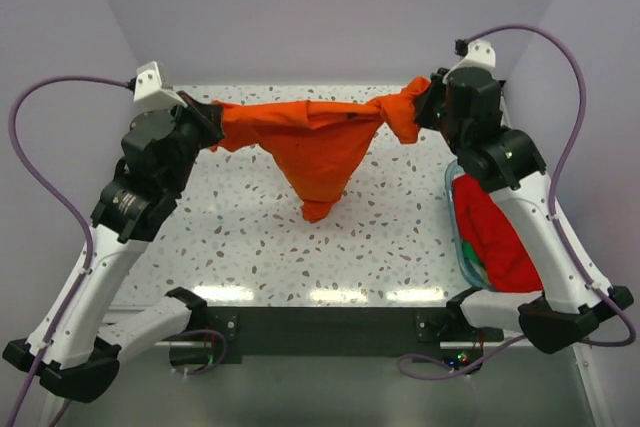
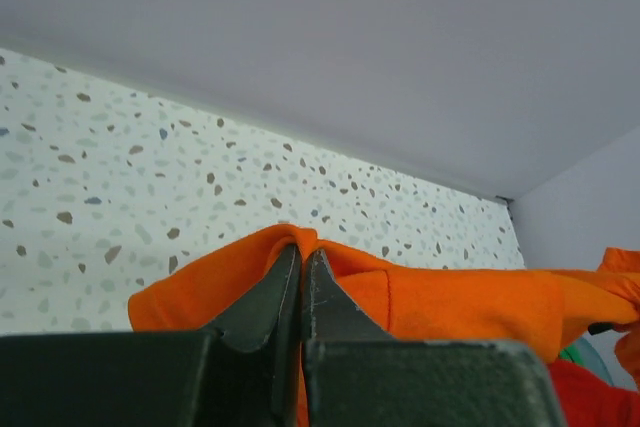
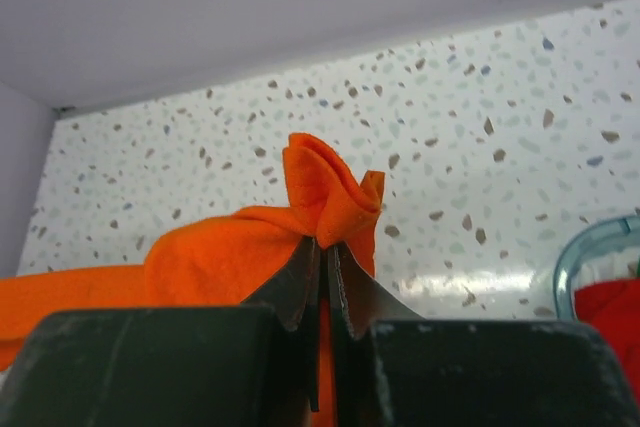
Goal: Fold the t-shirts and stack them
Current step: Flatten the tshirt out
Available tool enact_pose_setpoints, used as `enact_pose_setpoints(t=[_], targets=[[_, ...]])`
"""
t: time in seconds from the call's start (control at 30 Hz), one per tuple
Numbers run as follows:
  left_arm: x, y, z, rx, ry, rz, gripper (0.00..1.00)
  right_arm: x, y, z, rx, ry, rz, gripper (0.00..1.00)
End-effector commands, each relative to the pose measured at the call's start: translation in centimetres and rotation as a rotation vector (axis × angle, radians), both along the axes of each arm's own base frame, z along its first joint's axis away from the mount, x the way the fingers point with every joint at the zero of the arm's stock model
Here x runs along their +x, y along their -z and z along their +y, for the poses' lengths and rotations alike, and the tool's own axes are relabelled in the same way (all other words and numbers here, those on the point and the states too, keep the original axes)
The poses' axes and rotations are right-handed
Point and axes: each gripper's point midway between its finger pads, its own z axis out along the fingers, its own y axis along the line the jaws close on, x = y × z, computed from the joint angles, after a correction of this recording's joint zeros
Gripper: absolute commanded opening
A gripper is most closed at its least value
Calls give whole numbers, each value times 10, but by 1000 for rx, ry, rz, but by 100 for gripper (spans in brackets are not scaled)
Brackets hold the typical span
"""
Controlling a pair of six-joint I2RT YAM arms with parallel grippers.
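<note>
A bright orange t-shirt [image 1: 315, 142] hangs stretched between both grippers above the far half of the speckled table [image 1: 250, 237], its middle drooping to a point. My left gripper [image 1: 215, 125] is shut on its left end; in the left wrist view the cloth [image 2: 450, 302] bunches over the gripper [image 2: 301, 255]. My right gripper [image 1: 425, 107] is shut on the twisted right end, and the orange fabric [image 3: 225, 252] pokes up past the gripper [image 3: 324, 245]. A red t-shirt [image 1: 495, 237] lies crumpled in the bin at the right.
A clear teal-rimmed bin [image 1: 457, 237] stands at the table's right edge under the right arm; its rim [image 3: 590, 247] shows in the right wrist view. White walls close in the back and both sides. A dark bar [image 1: 325, 327] runs along the near edge.
</note>
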Motion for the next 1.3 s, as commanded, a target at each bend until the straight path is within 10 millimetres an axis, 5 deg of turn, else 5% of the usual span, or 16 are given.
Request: enact_pose_setpoints(t=[0.0,0.27,0.3,0.43,0.47,0.57,0.67,0.73,0.77,0.8,0.87,0.9,0.93,1.03,1.13,1.27], targets=[[22,-50,30,77,-174,-118,0,28,-44,13,-2,-38,-97,0],[81,-193,68,47,-250,-396,0,130,-136,98,190,-246,-333,0],[62,-237,74,32,-259,-490,0,128,-171,101,240,-269,-414,0],[27,-303,73,39,-225,-649,0,136,-203,135,404,-396,-515,0],[11,-315,69,40,-181,-695,0,126,-224,135,434,-425,-582,0],[-20,-322,62,33,-112,-760,0,130,-213,135,438,-423,-569,0],[-23,-294,47,16,-22,-708,0,146,-185,118,440,-411,-492,0],[3,-239,27,0,65,-582,0,157,-143,119,452,-454,-378,0],[-12,-227,11,-54,166,-575,0,167,-125,106,450,-443,-336,0],[13,-171,-4,-77,216,-472,0,178,-82,103,448,-433,-238,0],[7,-124,-28,-175,307,-393,0,191,-12,86,460,-417,-90,1],[14,-57,-64,-196,380,-272,0,194,12,79,465,-406,-39,3],[12,-32,-80,-214,402,-234,0,200,43,71,477,-383,25,9],[3,81,-158,-277,533,2,40,217,141,26,455,-225,219,44],[-12,141,-210,-261,635,141,61,207,196,-3,412,-130,389,71],[-1,150,-198,-229,537,161,74,174,207,-14,297,-44,435,88]])
